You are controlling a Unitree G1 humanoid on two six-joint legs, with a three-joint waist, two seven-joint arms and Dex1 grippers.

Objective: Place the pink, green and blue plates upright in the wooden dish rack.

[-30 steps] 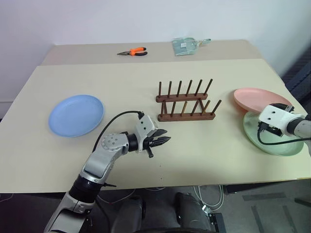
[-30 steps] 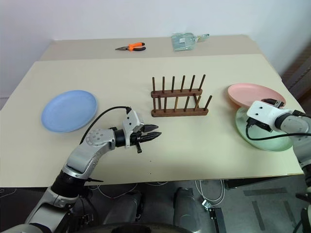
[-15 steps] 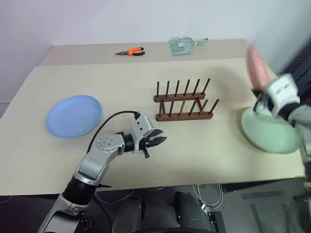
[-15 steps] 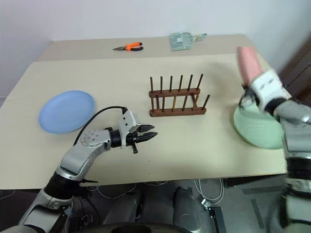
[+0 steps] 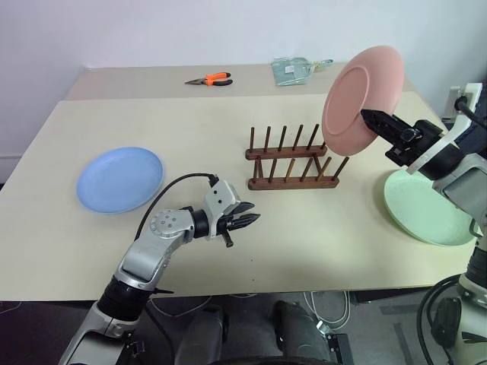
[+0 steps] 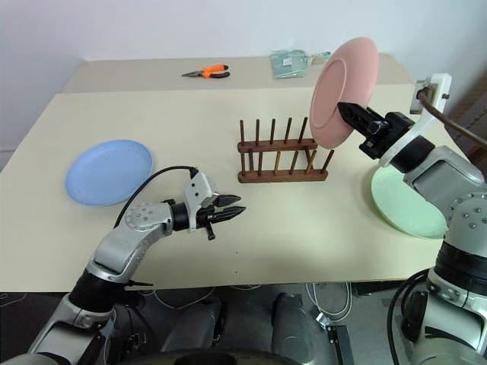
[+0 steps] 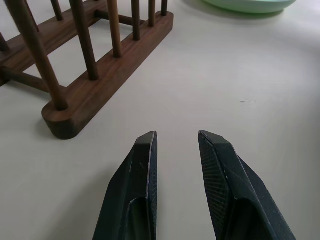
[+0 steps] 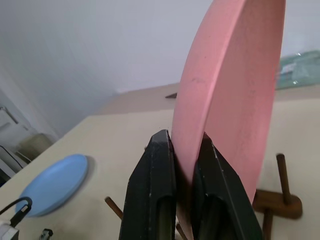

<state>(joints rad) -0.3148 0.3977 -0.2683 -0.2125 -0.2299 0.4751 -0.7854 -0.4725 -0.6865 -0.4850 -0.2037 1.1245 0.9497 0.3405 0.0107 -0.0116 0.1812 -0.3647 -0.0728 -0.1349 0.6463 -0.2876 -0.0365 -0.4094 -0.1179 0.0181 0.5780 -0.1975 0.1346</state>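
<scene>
The pink plate (image 5: 360,101) is held on edge in the air, raised above the right end of the wooden dish rack (image 5: 291,159) and not touching its pegs. Its rim is pinched between the two black fingers (image 8: 156,195) of the right end effector (image 5: 368,119), which are pressed against opposite faces of the plate, as is seen plainly in the right wrist view. The green plate (image 5: 428,210) is left lying flat on the table (image 5: 304,228) near its right edge, below the right arm and apart from the rack. The blue plate (image 5: 120,179) is seen lying flat on the left part of the table, well apart from the rack. All slots of the rack are unoccupied.

The left end effector (image 5: 245,220) is held low over the table, in front of the rack and to its left, pointed rightward past the rack's front. Its fingers (image 7: 136,185) are slightly spread, with a narrow gap between the tips, and nothing is gripped or touched by them.

At the far side of the table, orange-handled pliers (image 5: 209,80) and a clear packet (image 5: 293,71) are laid, away from the plates.
</scene>
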